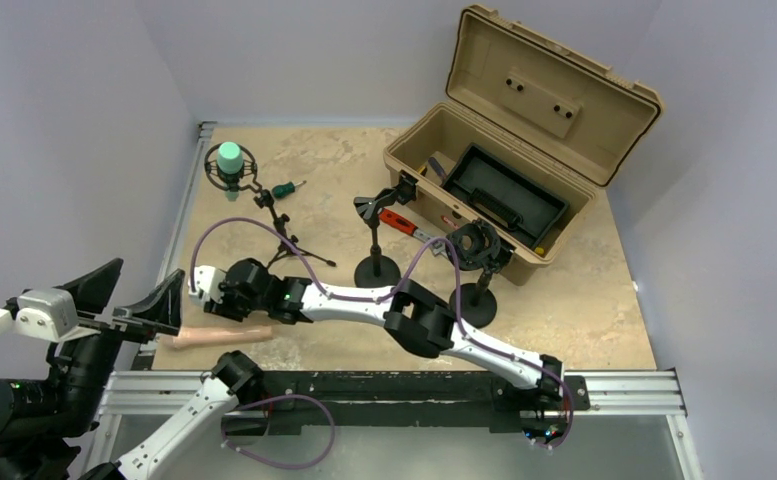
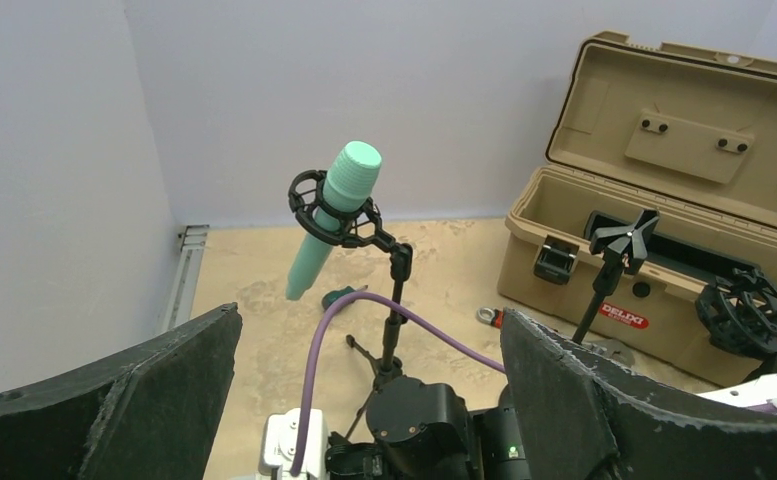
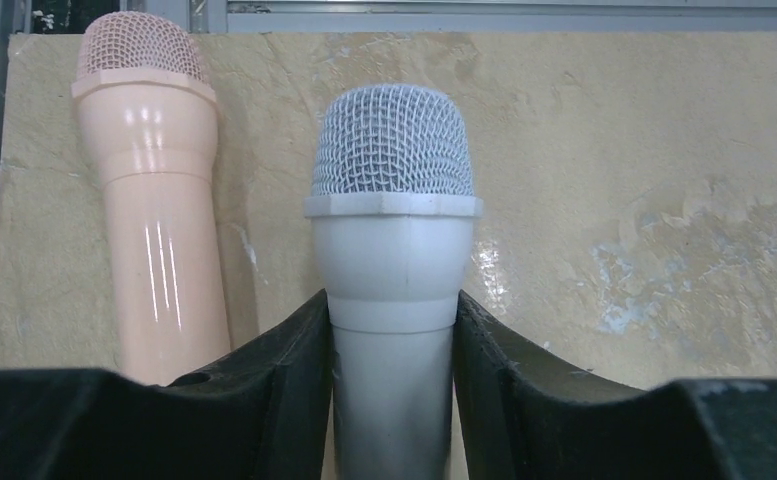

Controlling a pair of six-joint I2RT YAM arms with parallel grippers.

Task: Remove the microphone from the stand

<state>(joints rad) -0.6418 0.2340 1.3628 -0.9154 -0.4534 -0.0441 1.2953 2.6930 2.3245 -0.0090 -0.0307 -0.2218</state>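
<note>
From above, the green microphone (image 1: 229,158) sits in the ring mount of a tripod stand (image 1: 282,232) at the far left of the table (image 1: 594,300). Two other stands (image 1: 376,240) are nearer an open tan toolbox (image 1: 554,90). The right arm reaches across to the near left, its right gripper (image 1: 202,290) just beyond a peach microphone (image 1: 219,337) lying flat. The left gripper (image 1: 149,275) is lifted at the left edge. The left wrist view shows its fingers (image 2: 154,390) spread wide and bare, with the green microphone tilted in its mount ahead, well apart. The right wrist view shows the fingers (image 3: 284,390) opening around a white microphone (image 3: 394,260), with the peach one just beside it on the table.
</note>
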